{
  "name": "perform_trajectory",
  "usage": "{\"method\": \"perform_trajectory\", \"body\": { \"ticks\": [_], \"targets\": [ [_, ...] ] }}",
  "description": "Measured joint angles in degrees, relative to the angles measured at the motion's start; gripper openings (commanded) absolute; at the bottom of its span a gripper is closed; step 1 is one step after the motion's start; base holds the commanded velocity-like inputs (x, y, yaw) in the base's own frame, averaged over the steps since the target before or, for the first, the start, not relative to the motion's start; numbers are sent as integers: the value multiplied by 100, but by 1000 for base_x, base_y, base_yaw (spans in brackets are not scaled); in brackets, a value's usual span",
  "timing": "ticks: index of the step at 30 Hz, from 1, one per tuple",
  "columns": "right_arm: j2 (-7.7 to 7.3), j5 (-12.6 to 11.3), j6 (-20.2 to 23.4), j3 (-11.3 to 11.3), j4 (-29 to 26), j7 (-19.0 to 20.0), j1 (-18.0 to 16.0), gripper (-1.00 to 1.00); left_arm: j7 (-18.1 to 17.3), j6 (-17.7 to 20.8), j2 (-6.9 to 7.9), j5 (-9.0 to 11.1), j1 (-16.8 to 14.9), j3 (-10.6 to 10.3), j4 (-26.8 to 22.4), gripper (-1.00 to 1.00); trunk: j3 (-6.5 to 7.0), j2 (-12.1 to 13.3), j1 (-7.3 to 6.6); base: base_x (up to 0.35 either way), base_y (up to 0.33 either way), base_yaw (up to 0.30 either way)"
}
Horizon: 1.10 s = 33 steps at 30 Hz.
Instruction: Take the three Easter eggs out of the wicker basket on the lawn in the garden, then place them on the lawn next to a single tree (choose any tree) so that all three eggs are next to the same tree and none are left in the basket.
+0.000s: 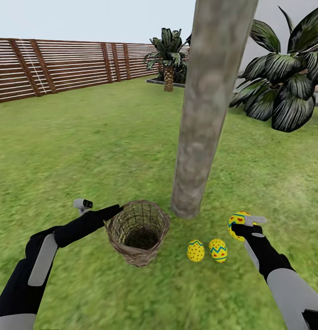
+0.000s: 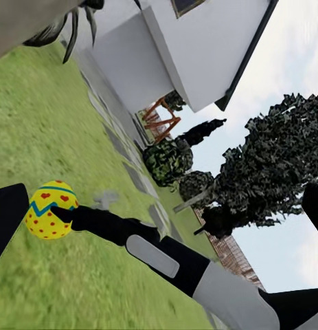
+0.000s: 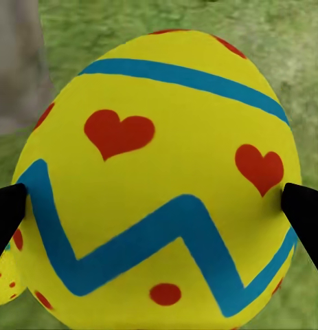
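The brown wicker basket (image 1: 138, 237) stands on the lawn (image 1: 85, 151) just left of the thick grey-brown tree trunk (image 1: 205, 114), and its inside looks empty. Two yellow Easter eggs (image 1: 195, 251) (image 1: 218, 250) lie side by side on the grass near the trunk's base. My right gripper (image 1: 241, 223) is shut on the third egg (image 1: 238, 222), held just above the grass right of the other two; that egg (image 3: 159, 179) sits between the black fingertips (image 3: 7, 210), and it shows as well in the left wrist view (image 2: 51, 209). My left gripper (image 1: 114, 211) points at the basket's left rim; its fingers are hard to read.
A brown slat fence (image 1: 49, 66) runs along the far left. A short palm (image 1: 169, 57) stands at the back, and a large dark-leaved bush (image 1: 282, 87) grows to the right of the trunk. A white house (image 2: 193, 62) and dark shrubs (image 2: 268, 179) lie further off.
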Motion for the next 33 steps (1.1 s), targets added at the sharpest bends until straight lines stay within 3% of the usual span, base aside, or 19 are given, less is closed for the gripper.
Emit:
{"method": "perform_trajectory", "body": {
  "ticks": [7, 10, 12, 15, 17, 21, 33],
  "targets": [
    [-30, -50, -196, -16, 38, -11, -3, -100, 2, 1, -44, 4, -1, -1, 8, 100, 0, 0, 1, 44, -92, 12],
    [-33, -52, -194, -27, 187, -417, -11, -100, -5, 0, -45, 4, -1, 2, 8, 100, -18, -39, 23, 0, 0, 0],
    [-30, -37, -182, -15, 572, -558, -140, -100, -1, 0, -45, 4, -1, -3, 8, 100, -54, -119, 67, 0, 0, 0],
    [-36, -12, -191, 6, 1594, -675, -692, -100, 1, 8, -86, 5, -1, -16, -4, 100, -107, -239, 132, 0, 0, 0],
    [-39, 82, -196, 19, 1832, -699, -831, -100, -1, 9, -125, 5, -1, -19, -9, 100, -143, -319, 176, 0, 0, 0],
    [-25, 369, -203, 24, 1922, -705, -875, -100, 2, 9, -172, 4, -1, -19, -4, 100, -215, -480, 264, 0, 0, 0],
    [-39, 380, -529, 9, 1827, -693, -877, -100, 11, 9, -177, 5, -1, -131, -2, 100, -431, -961, 528, 0, 0, 0]
  ]
}}
